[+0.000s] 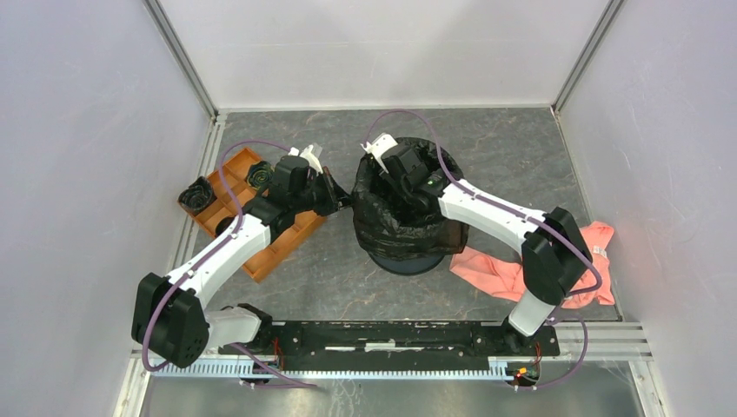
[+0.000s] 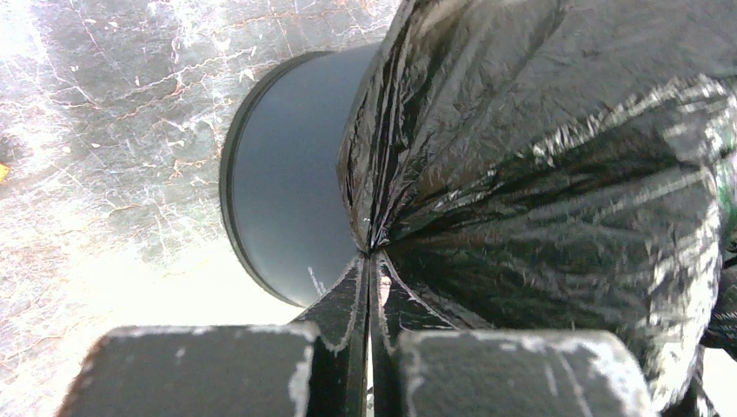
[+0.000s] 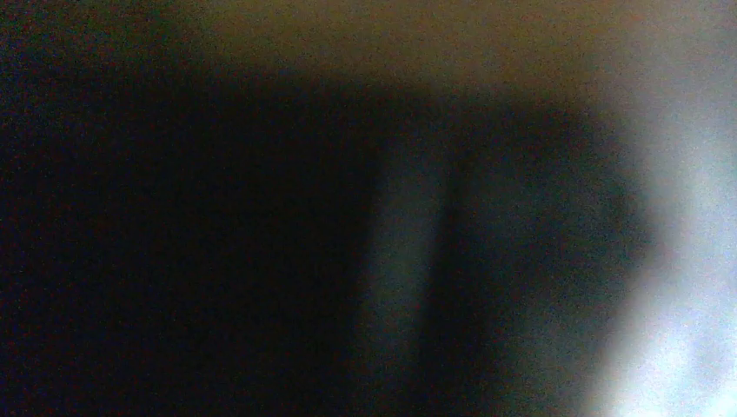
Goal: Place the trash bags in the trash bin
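Inside the trash bin (image 2: 282,191), right fingers' state is hidden; left fingers (image 2: 209,369) pinch the trash bag (image 2: 539,174).

The bag (image 1: 408,228) is glossy black with silvery creases, the bin (image 2: 287,208) dark navy. The tray (image 1: 236,167) is orange, the cloth (image 1: 487,265) salmon pink, the table (image 1: 513,156) dark grey with pale marble veins. The right wrist's blurred darkness is perhaps black film.

The right jaws are hidden inside the trash bin (image 1: 407,262).
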Controlling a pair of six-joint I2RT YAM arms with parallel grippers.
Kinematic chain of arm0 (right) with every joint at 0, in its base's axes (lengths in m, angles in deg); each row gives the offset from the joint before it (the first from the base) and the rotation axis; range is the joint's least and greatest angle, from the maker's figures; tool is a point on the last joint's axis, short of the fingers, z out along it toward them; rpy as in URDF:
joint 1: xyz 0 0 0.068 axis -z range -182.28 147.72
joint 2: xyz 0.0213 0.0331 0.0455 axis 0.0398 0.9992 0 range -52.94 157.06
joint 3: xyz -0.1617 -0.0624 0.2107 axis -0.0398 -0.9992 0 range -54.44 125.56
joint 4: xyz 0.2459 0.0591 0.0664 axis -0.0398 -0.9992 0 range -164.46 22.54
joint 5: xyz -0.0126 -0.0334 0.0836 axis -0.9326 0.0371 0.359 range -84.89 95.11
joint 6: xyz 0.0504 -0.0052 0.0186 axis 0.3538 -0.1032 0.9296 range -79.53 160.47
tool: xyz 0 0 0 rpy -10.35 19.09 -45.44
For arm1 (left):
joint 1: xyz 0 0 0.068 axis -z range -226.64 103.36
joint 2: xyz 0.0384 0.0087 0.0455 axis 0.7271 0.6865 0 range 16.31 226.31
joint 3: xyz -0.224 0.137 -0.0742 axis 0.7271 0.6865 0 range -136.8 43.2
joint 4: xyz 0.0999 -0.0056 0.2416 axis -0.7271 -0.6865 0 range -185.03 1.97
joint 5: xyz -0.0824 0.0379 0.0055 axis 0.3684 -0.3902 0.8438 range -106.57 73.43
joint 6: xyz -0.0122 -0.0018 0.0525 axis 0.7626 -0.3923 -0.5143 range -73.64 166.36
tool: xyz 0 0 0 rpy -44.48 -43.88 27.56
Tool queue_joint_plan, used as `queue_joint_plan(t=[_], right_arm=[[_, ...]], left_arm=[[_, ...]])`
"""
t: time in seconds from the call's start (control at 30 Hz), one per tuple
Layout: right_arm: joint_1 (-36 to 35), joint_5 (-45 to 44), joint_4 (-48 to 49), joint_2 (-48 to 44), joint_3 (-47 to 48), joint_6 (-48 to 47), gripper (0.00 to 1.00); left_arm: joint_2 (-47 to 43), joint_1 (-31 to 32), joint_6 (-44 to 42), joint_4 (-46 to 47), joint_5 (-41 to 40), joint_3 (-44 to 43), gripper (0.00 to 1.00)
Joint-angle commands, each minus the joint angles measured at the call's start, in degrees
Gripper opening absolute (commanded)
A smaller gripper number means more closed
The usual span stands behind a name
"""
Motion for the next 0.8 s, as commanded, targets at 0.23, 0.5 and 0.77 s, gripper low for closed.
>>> queue_joint_plan(t=[0.23,0.5,0.77], right_arm=[[0.90,11.60,-0.09,-12.04,-5.66,0.75,0.59],[0.87,9.92,-2.28,-18.68,-11.57,0.55,0.81],[0.97,-9.35,-7.03,-11.60,-9.69,2.27,0.82]], left_arm=[[0.15,0.24,-0.78,0.81,-0.33,-0.83,0.03],[1.87,0.24,-1.39,1.06,0.56,-1.98,0.06],[-0.39,0.24,-0.79,0.70,-0.07,-0.94,0.12]])
